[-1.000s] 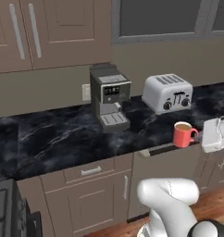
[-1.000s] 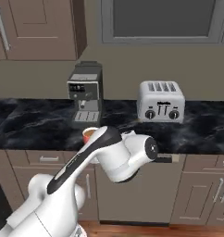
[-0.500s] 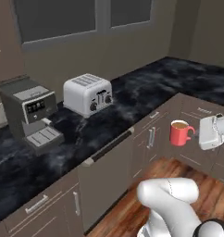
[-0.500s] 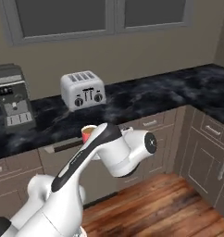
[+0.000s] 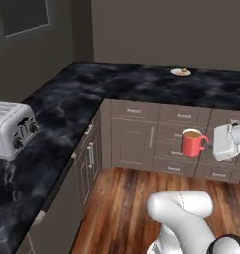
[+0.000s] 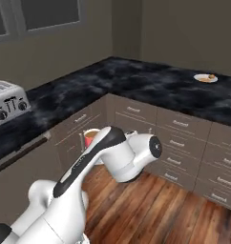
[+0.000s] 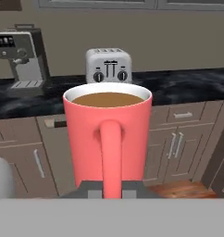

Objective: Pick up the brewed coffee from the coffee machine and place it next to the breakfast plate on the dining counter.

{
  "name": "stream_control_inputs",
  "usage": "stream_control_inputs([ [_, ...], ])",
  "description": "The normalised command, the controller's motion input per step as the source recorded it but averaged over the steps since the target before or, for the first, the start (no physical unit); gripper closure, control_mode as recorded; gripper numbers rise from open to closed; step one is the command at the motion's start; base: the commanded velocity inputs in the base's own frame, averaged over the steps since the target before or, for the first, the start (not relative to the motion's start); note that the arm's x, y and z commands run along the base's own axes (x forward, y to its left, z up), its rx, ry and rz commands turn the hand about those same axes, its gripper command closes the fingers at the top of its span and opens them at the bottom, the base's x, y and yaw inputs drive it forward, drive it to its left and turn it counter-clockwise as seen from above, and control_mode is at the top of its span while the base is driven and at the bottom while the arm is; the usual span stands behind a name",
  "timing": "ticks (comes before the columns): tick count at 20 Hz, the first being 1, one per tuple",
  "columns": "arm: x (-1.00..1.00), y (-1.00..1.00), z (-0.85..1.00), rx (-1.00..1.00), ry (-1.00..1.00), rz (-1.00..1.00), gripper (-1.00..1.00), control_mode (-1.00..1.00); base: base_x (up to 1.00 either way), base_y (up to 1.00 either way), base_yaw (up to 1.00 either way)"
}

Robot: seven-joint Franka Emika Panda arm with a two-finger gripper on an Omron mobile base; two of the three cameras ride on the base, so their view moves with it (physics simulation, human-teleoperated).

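Note:
The red mug with brown coffee hangs in the air over the wooden floor, its handle held by my gripper, which is shut on it. In the hand view the mug stands upright and close, handle toward the gripper. My arm hides most of the mug in the right base view. The breakfast plate with pastry sits far back on the black marble counter; the plate is well beyond the mug. The coffee machine stands behind, on the wall counter.
A white toaster sits on the wall counter at the left, the same toaster in the other views. Grey drawers and cabinet doors front the corner counter. Open wooden floor lies between me and the cabinets.
The whole picture has swung as the base turned: coffee machine gone from the base views, toaster slid far left, plate and corner counter came into view. The mug stays in the gripper.

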Motion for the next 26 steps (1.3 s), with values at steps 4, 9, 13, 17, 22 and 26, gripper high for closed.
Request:
stream_control_inputs([
  [4,0.00,0.00,0.00,0.00,0.00,0.00,1.00,1.00,0.03,-0.26,-0.72],
  [9,0.00,0.00,0.00,0.00,0.00,0.00,1.00,1.00,0.21,-0.46,-0.62],
  [13,0.00,0.00,0.00,0.00,0.00,0.00,1.00,1.00,0.60,-0.60,-0.50],
  [17,0.00,0.00,0.00,0.00,0.00,0.00,1.00,1.00,0.93,-0.67,-0.39],
  [22,0.00,0.00,0.00,0.00,0.00,0.00,1.00,1.00,1.00,-0.73,-0.28],
  [26,0.00,0.00,0.00,0.00,0.00,0.00,1.00,1.00,1.00,-0.58,-0.17],
])
